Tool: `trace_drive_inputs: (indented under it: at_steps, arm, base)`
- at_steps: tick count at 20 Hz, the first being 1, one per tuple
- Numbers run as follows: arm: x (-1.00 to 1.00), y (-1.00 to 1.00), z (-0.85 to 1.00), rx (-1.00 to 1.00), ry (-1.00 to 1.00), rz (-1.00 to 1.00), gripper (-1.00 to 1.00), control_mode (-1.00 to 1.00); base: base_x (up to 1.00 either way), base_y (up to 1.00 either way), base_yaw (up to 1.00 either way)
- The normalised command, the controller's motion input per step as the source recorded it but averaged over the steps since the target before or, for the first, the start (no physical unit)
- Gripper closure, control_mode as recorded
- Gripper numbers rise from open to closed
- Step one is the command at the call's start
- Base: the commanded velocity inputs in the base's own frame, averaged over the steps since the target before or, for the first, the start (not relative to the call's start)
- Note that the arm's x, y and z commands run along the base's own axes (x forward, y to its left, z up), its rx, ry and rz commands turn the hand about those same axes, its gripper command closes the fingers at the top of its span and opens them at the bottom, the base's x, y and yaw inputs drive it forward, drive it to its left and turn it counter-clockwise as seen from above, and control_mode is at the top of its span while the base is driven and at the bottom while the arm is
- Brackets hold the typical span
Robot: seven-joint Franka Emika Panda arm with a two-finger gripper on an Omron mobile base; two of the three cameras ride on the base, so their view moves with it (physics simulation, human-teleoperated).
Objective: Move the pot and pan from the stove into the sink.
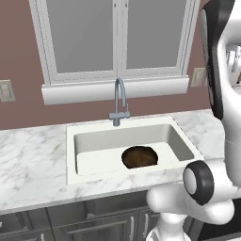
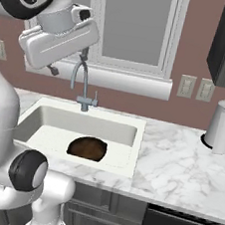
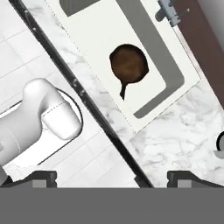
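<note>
Pan (image 1: 139, 156) first: it lies flat on the floor of the sink (image 1: 80, 141), rusty inside facing up, toward the five o'clock part of the basin in the left base view, and in my hand view its black handle trails off toward six o'clock. Going left to right across the left base view, bare marble desk (image 1: 28, 160) comes first, then the white basin with the faucet (image 1: 120, 101) standing at its twelve o'clock rim, then more marble out toward three o'clock. In the right base view a paper towel roll (image 2: 222, 126) stands well apart from the basin, off at three o'clock. My fingers (image 3: 112, 177) are spread wide with nothing between them, raised high above the desk edge and looking straight down. I judge the pan's half done, so the pot is what remains, and neither it nor the stove is before me. To do this step well I would keep my fingers apart, lift clear of the faucet before swinging away, and, once the pot is found, come down over one wall or a loop handle squarely, closing only when a finger sits on either side.
</note>
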Motion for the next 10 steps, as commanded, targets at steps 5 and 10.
trace_drive_inputs:
  at_steps: [5,10]
  arm:
    - [-0.33,0.0,0.4,0.0,-0.11,0.02,-1.0,-1.0]
    - [-0.39,0.0,0.12,0.01,-0.11,0.03,-1.0,-1.0]
  base:
    - [0.0,0.0,0.0]
    - [0.0,0.0,0.0]
